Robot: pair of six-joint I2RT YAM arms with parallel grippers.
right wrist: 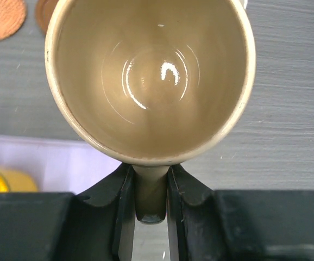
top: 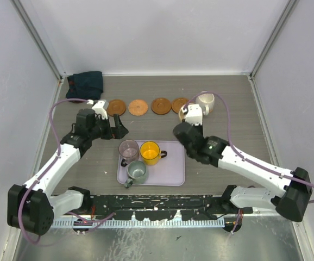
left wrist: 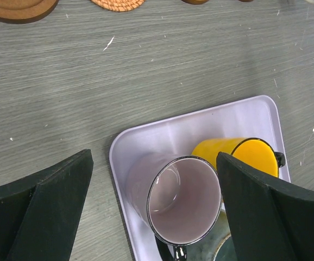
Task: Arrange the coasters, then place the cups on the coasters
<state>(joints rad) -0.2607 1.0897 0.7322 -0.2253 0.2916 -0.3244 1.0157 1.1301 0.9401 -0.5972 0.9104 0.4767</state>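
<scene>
Already four coasters (top: 138, 107) lie in a row at the far side. The cream-white cup (top: 206, 101) stands at the row's right end, perhaps on a fifth coaster that it hides.

The right gripper (right wrist: 150, 201) pinches the tan cup (right wrist: 149, 81) by its handle, over the rightmost visible coaster.

The mauve-pink cup (left wrist: 184, 201), yellow cup (left wrist: 233, 152) and grey-green cup (top: 137, 172) wait in the lavender tray (top: 173, 163).

The left gripper (left wrist: 154, 159) hangs spread wide and empty-handed above the tray's far left corner, its arm reaching forward.

Coasters (top: 138, 107) in a row; three cups (top: 149, 152) nearer; tan cup (right wrist: 149, 76) in right pincer (right wrist: 150, 187); cream cup (top: 206, 102) perhaps on one.
</scene>
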